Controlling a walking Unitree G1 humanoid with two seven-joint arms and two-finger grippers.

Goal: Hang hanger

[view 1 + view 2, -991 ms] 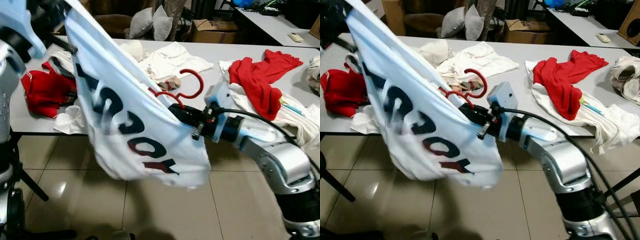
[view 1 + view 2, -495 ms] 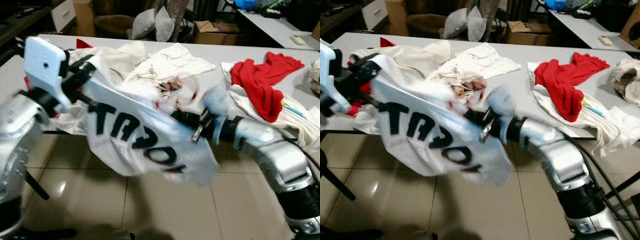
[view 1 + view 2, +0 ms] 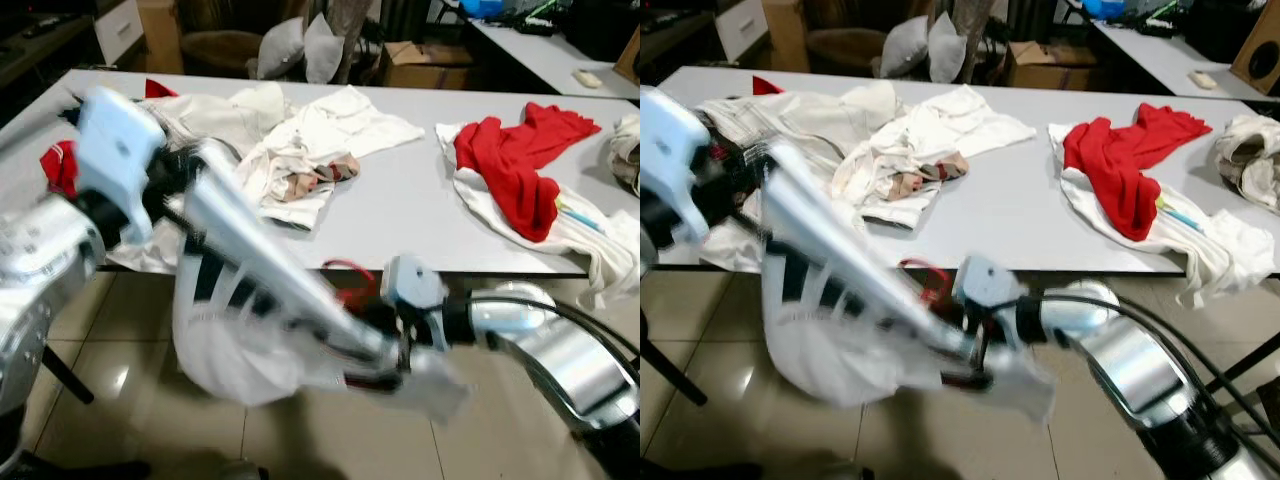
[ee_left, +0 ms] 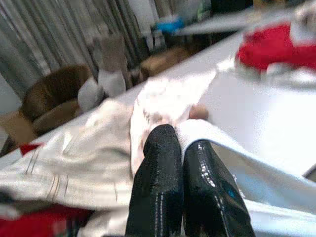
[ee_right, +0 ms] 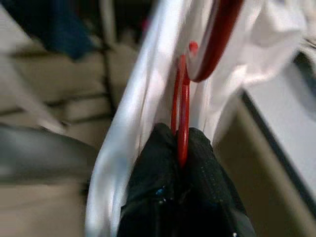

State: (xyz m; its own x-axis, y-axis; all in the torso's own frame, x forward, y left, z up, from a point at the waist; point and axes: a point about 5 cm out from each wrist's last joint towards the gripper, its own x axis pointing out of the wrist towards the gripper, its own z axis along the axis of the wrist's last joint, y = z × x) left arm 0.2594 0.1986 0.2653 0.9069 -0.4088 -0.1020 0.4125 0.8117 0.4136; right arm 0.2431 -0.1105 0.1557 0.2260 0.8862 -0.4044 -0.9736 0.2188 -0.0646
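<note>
- The table (image 3: 400, 200), unlike a second ago, now shows more of its near edge, the shirt having dropped lower.
- The white shirt (image 3: 250, 340), blurred, stretches slantwise between both arms, lower than half a second ago, hanging over the floor (image 3: 90, 360).
- Loose clothes lie on the table: a cream pile (image 3: 300, 160), a red garment (image 3: 515, 160).
- The left claw (image 4: 180, 163) is clenched on shirt fabric at the table's near edge.
- The right claw (image 5: 182, 148) is clenched on the red hanger (image 5: 180, 113), whose hook (image 3: 350, 275) shows just below the table edge, inside the shirt.
</note>
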